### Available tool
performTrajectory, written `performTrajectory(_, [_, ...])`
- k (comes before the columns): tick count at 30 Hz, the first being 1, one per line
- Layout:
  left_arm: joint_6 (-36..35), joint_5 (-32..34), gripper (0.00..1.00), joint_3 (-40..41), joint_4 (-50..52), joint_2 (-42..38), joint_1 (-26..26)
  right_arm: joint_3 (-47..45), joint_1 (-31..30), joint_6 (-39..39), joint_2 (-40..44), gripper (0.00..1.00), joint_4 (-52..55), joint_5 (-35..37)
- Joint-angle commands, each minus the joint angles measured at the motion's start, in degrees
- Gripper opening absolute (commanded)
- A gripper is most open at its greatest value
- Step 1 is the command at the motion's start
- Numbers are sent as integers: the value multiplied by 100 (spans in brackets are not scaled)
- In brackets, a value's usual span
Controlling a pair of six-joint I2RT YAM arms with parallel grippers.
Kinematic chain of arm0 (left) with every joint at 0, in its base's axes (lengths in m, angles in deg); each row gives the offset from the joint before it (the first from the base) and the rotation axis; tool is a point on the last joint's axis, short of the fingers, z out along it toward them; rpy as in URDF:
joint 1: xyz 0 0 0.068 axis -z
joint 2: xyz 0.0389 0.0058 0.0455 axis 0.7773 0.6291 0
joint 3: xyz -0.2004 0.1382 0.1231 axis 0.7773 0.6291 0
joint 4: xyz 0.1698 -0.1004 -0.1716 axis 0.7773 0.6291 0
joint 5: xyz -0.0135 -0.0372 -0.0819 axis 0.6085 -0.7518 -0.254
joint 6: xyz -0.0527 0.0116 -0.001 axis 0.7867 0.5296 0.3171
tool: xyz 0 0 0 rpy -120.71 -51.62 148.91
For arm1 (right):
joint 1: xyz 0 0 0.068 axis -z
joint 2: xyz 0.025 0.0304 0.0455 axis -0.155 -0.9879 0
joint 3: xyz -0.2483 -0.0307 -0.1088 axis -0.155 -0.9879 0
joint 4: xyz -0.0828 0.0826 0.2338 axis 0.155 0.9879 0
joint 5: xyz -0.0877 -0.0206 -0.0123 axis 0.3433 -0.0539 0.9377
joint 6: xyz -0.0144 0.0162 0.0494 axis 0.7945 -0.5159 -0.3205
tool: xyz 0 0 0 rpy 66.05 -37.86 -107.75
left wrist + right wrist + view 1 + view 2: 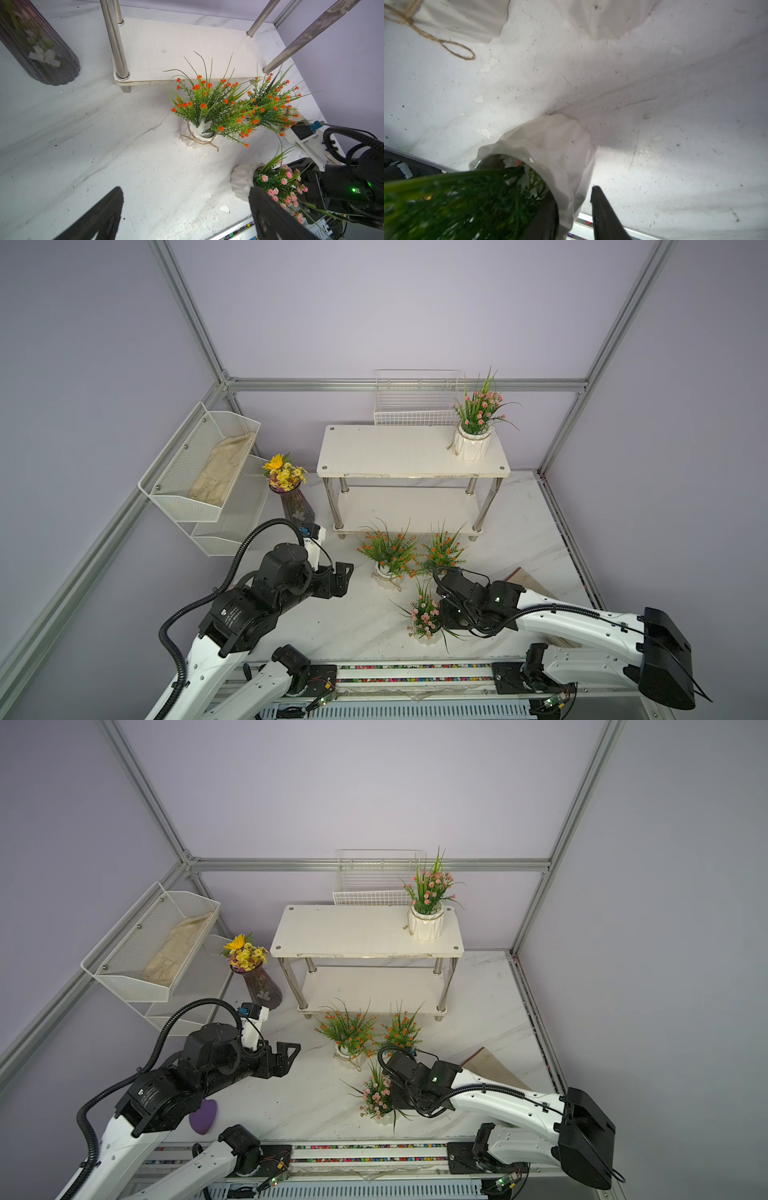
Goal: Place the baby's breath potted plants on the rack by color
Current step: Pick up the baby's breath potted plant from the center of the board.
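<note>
The white two-tier rack stands at the back, with one pink baby's breath plant on the right end of its top board. Two orange plants stand on the table in front of the rack's lower board. A second pink plant stands near the front edge. My right gripper straddles the rim of its pot, one finger inside and one outside, with a thin gap at the outer finger. My left gripper hovers open and empty to the left of the plants.
A dark glass vase with a yellow bouquet stands left of the rack. White mesh wall baskets hang on the left wall and a wire grid basket hangs behind the rack. A wooden board lies at the right, a purple heart at the front left.
</note>
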Motion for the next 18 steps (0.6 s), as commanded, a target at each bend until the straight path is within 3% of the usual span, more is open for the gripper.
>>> performTrajectory(1, [83, -21, 95, 164, -74, -80, -19, 210, -54, -5, -156, 24, 2, 113])
performTrajectory(8, [110, -72, 95, 373, -178, -208, -21, 464, -63, 168, -248, 9, 158, 116])
performTrajectory(13, [203, -241, 98, 551, -509, -381, -23, 1049, -61, 394, -340, 8, 523, 64])
performTrajectory(18, [404, -974, 99, 1051, -1483, -715, -2, 2173, -18, 895, -729, 8, 1198, 140])
